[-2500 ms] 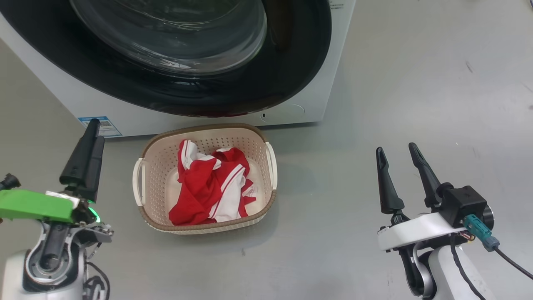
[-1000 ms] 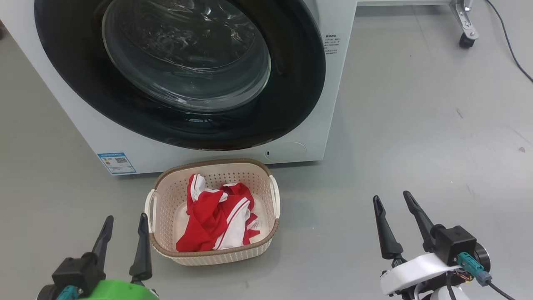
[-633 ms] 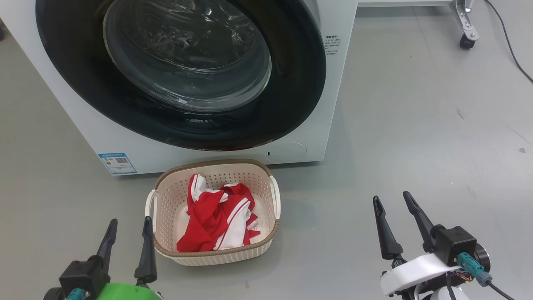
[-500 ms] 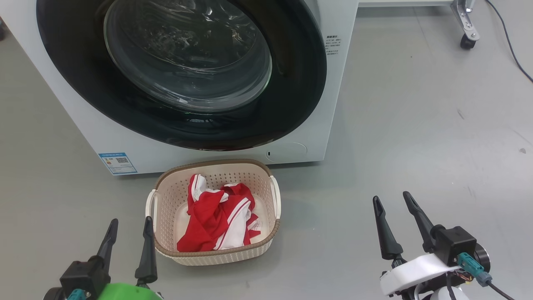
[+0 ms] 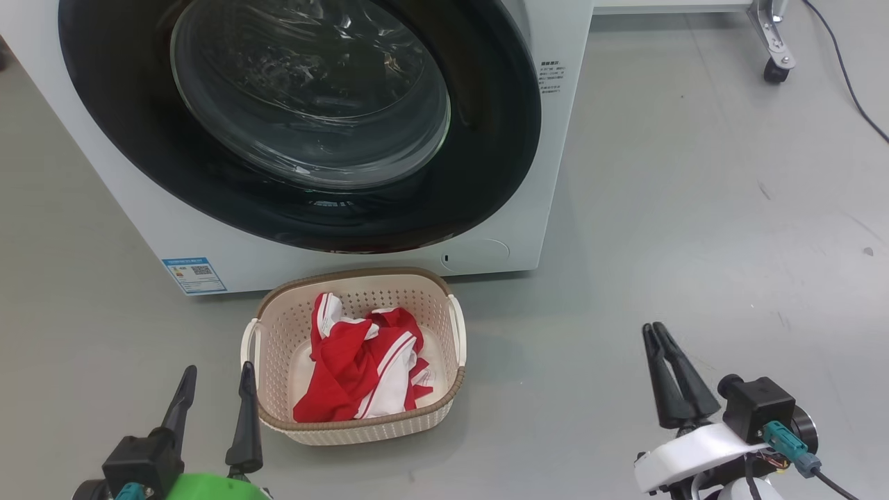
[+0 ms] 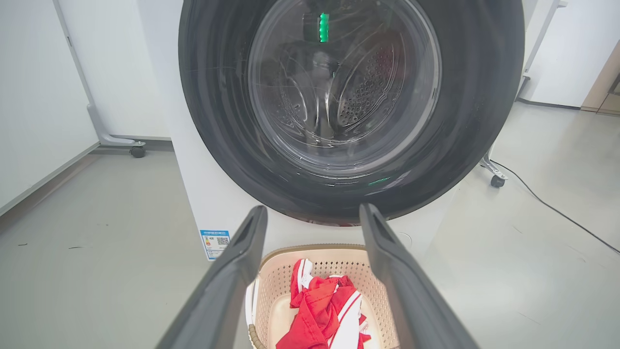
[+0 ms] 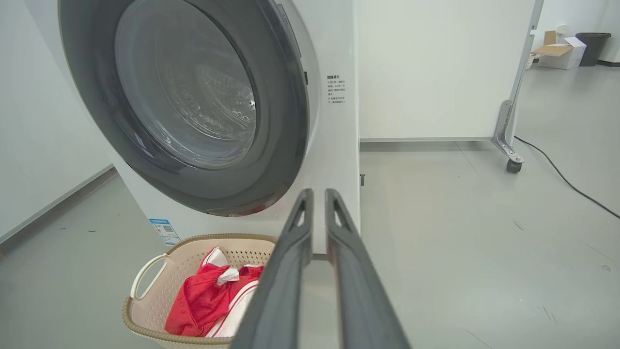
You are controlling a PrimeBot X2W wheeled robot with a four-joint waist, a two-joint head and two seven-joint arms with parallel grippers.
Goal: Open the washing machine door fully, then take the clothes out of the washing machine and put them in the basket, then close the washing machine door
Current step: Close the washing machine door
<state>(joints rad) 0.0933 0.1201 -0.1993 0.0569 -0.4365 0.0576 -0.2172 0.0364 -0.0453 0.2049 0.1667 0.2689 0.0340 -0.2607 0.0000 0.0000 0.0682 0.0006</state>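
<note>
Grey floor (image 5: 694, 208). The washing machine door (image 5: 486, 139) sits closed against the washing machine (image 5: 549, 173). The basket (image 5: 347, 276) stands just in front, with the clothes (image 5: 354, 375) inside. The left gripper (image 5: 217, 369) is beside the basket, jaws wide, empty. The right gripper (image 5: 656, 328) is well apart from it, fingers almost together, gripping nothing.

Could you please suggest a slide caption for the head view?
With the washing machine door closed and the clothes in the basket, left gripper open, right gripper shut, both empty.
</note>
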